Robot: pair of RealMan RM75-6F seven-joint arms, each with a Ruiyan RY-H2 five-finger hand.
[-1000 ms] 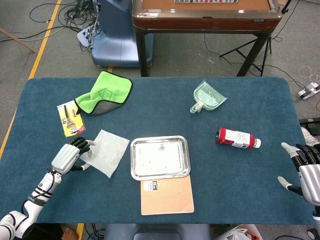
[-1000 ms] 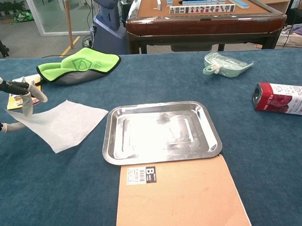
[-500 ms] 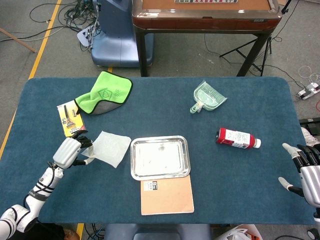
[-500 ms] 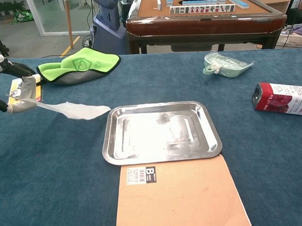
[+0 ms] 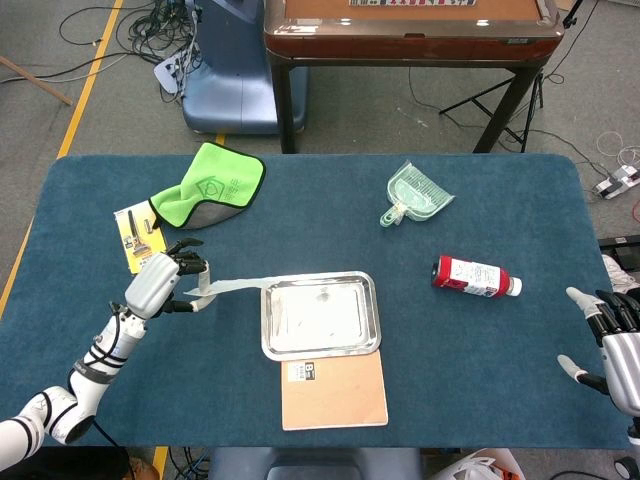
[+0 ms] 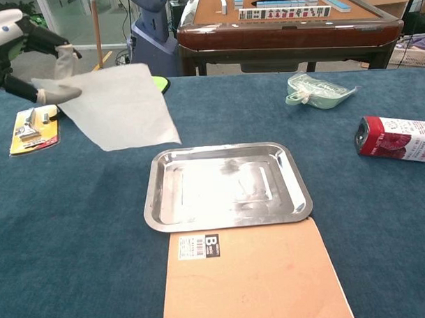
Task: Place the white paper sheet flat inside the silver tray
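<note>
My left hand (image 5: 166, 279) (image 6: 24, 54) pinches one edge of the white paper sheet (image 6: 113, 106) and holds it in the air, left of the silver tray (image 5: 271, 345) (image 6: 158, 210). In the head view the sheet (image 5: 235, 287) shows edge-on, reaching toward the tray's left rim. In the chest view it hangs facing the camera and hides most of the green cloth. The tray lies flat at the table's middle with nothing in it. My right hand (image 5: 615, 340) is at the right table edge, fingers spread, holding nothing.
A green cloth (image 5: 210, 183) and a yellow card pack (image 5: 140, 237) lie at the back left. A brown board (image 5: 333, 390) touches the tray's near edge. A red bottle (image 5: 473, 276) lies on its side to the right; a pale green scoop (image 5: 415, 193) is behind it.
My left hand has lifted the sheet off the table and carried it up and toward the tray. The right hand has stayed at the right edge.
</note>
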